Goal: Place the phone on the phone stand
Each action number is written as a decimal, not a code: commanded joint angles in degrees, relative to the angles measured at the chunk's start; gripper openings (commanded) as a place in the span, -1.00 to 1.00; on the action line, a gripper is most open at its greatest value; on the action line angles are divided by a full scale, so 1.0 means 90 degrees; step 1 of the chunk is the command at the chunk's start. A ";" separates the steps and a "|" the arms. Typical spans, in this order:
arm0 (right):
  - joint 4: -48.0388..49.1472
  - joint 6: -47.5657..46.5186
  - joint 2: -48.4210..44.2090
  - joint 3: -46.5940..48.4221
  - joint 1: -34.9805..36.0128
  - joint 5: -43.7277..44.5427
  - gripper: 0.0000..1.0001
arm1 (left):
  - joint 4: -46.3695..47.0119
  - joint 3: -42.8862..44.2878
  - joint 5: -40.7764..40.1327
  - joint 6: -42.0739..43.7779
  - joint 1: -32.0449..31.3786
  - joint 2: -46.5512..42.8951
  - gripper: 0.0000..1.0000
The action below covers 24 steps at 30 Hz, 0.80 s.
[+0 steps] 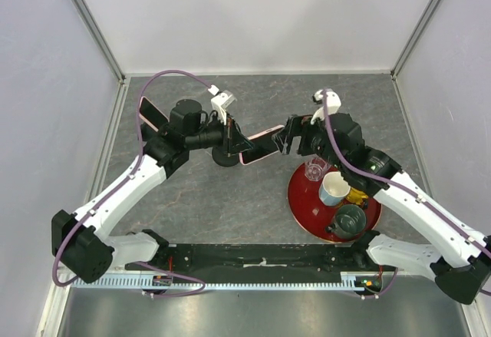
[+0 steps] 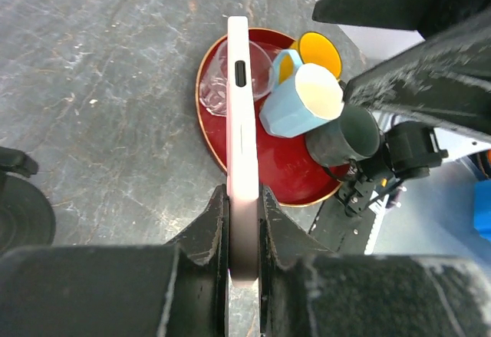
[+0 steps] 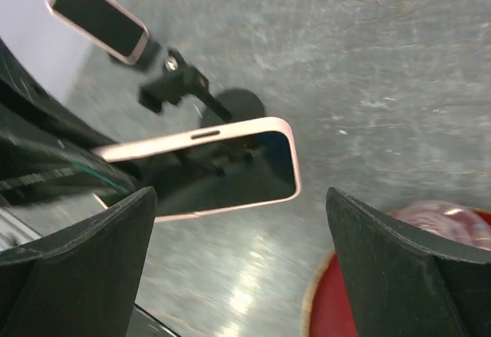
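A pink-edged phone with a dark screen is held above the table by one end in my left gripper, which is shut on it. In the left wrist view the phone stands edge-on between the jaws of my left gripper. The black phone stand sits under the left gripper; its disc base and stem show behind the phone. My right gripper is open and empty, just off the phone's free end, and its own view shows that end between the jaws.
A red tray at the right holds a clear glass, a light blue cup, a yellow cup and a dark pot. A second pink-edged phone is at the far left by the left arm.
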 commanded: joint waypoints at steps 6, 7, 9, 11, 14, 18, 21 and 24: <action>-0.2432 -0.3852 0.0634 0.1416 0.0016 -0.0182 0.87 | 0.0256 0.0630 0.1525 -0.0068 -0.0113 0.0351 -0.96; -0.2432 -0.3970 0.0702 0.1552 0.0016 -0.0502 0.87 | 0.0236 0.0649 0.1546 -0.0019 -0.0152 0.0362 -0.96; -0.2490 -0.4233 0.0907 0.1679 0.0016 -0.0749 0.86 | 0.0100 0.0708 0.1546 0.0176 -0.0308 0.0430 -0.96; -0.2607 -0.4371 0.1063 0.1826 0.0016 -0.0935 0.86 | -0.0076 0.0785 0.1546 0.0303 -0.0434 0.0479 -0.96; -0.2676 -0.4576 0.1103 0.1914 0.0016 -0.1052 0.87 | -0.0310 0.0893 0.1536 0.0469 -0.0591 0.0547 -0.96; -0.2871 -0.4742 0.1132 0.2002 0.0016 -0.1530 0.88 | -0.0506 0.0972 0.1517 0.0704 -0.0738 0.0557 -0.96; -0.3076 -0.4889 0.1142 0.2032 0.0016 -0.1803 0.86 | -0.0613 0.1020 0.1604 0.0831 -0.0826 0.0625 -0.96; -0.3232 -0.5055 0.1200 0.1983 0.0016 -0.2146 0.78 | -0.0672 0.1069 0.1760 0.0889 -0.0845 0.0665 -0.96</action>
